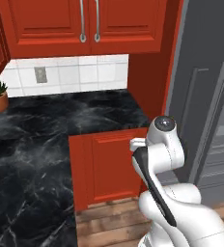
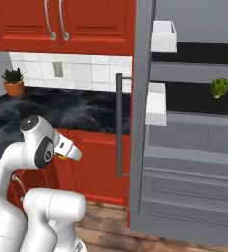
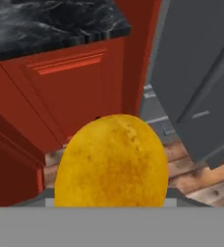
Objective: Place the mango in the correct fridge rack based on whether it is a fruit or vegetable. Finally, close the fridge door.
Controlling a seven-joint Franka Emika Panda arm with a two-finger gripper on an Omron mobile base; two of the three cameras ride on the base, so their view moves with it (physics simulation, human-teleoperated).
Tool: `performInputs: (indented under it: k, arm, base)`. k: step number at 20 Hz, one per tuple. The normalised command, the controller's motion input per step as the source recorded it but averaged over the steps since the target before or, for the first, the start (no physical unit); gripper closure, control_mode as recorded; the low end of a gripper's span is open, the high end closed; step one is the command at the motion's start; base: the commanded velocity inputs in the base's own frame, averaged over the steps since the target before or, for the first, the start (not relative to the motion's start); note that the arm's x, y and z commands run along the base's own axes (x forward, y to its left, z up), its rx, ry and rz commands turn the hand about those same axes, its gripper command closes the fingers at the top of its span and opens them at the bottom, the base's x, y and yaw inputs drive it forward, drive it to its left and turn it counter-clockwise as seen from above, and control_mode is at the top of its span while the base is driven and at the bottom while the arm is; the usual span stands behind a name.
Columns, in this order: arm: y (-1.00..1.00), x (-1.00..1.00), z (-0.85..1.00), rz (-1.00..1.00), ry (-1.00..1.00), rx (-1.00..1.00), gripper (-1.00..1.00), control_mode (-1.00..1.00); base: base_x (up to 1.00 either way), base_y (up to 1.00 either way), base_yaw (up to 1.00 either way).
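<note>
**Q:** As the scene runs from left to right, what stands at the far left?

**A:** At the left, a potted plant [image 2: 14, 81] sits on the black marble counter [image 1: 46, 120], below the red upper cabinets [image 1: 85, 24] and the white tiled wall [image 2: 86, 71]. A red lower cabinet door [image 1: 114, 164] closes the counter's end, with wooden floor [image 1: 109, 222] under it.

**Q:** Where is the arm, and what does the gripper carry?

**A:** The white arm [image 2: 35, 147] is folded low in front of the lower cabinet. The gripper [image 2: 67, 150] is clenched on the mango [image 3: 111, 161]: in the hand view the yellow-orange fruit sits right before the camera and hides the fingertips, and in the right base view a sliver of yellow shows under the hand. The mango hangs in the air before the red cabinet, left of the fridge and well apart from its racks.

**Q:** What lies to the right?

**A:** The fridge door [image 2: 138, 123] stands open, its vertical bar handle [image 2: 119, 125] facing the counter and white bins [image 2: 163, 36] on its inner face. Further right, inside the fridge, a green leafy vegetable [image 2: 219, 87] rests on a dark rack [image 2: 194, 98]. Grey drawer fronts [image 2: 189, 192] lie below.
</note>
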Motion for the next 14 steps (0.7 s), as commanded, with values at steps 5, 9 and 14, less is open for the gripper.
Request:
performInputs:
  k: [5, 9, 14]
  arm:
    - [0.00, 0.00, 0.00, 0.00, 0.00, 0.00, 1.00, 1.00]
    - [0.00, 0.00, 0.00, 0.00, 0.00, 0.00, 1.00, 1.00]
    - [0.00, 0.00, 0.00, 0.00, 0.00, 0.00, 1.00, 1.00]
  base:
    - [-0.97, -0.84, -0.06]
    - [-0.41, -1.00, -0.02]
    - [0.28, -0.94, -0.01]
